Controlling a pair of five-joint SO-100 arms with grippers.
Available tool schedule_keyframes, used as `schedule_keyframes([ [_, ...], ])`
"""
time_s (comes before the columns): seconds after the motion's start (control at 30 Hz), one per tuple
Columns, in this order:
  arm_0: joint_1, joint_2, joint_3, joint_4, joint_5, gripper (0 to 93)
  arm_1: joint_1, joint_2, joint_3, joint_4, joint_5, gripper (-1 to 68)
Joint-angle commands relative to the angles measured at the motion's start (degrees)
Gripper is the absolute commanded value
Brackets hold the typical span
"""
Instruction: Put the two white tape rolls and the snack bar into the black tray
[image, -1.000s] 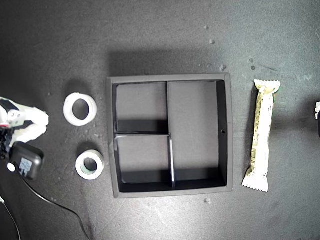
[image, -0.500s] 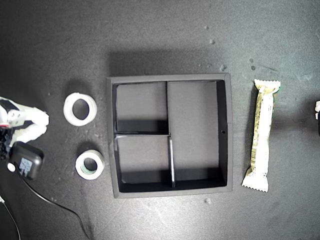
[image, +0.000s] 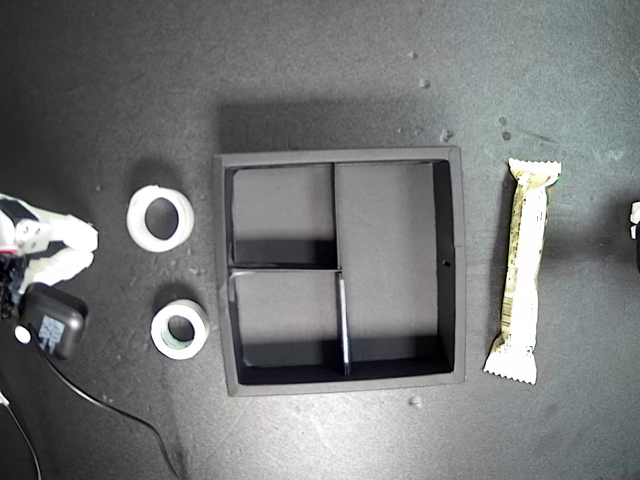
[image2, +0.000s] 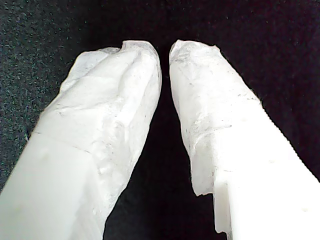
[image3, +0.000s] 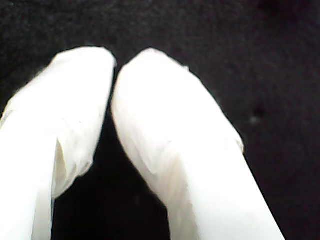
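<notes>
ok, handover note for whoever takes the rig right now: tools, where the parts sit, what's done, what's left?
My first tool: tips nearly together, nothing between them, over bare mat.
My second tool: tips touching, empty.
Which arm is which cannot be told; one arm shows at the exterior view's left edge.
Black tray: centre of the mat, all three compartments empty.
Two tape rolls, on the mat on the exterior view's left of the tray: plain white roll farther up, greenish-faced roll below it.
Snack bar: flat on the mat on the exterior view's right of the tray, parallel to its wall.
Done: nothing. Left: all three items.
</notes>
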Motion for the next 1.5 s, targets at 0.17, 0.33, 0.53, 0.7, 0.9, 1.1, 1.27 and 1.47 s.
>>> schedule_keyframes([
  [0.17, -0.62, 2.90, 3.34, 2.02, -0.88, 0.2, 0.26, -0.18, 0.70, 0.00, -0.35, 1.5],
  [0.33, -0.62, 2.99, 3.34, -1.49, -7.65, 0.2, 2.02, -0.18, 0.70, -4.13, -0.53, -0.1],
  [0.53, 2.55, 2.90, 3.34, -1.67, -20.21, 0.0, 7.82, -0.18, 0.70, -12.04, 0.09, -0.2],
  [0.7, 5.36, 2.81, 3.34, -0.70, -24.52, 0.0, 12.39, -0.18, 0.70, -15.73, 4.39, -0.4],
  [0.9, 5.54, 2.81, 3.25, -5.27, -20.39, 0.0, 14.50, -0.18, 0.70, -16.26, 12.66, -0.4],
  [1.1, 5.89, 2.81, -2.90, -22.94, -6.68, 0.0, 17.84, -0.18, 0.70, -23.55, 17.40, -0.4],
  [1.27, 5.27, 2.81, -7.91, -37.18, 6.86, 4.7, 18.81, -0.18, 0.62, -43.77, 5.71, -0.4],
  [1.47, 5.45, -1.67, -12.04, -34.89, 12.30, 11.3, 12.57, -0.35, -10.11, -46.14, -18.54, 19.0],
])
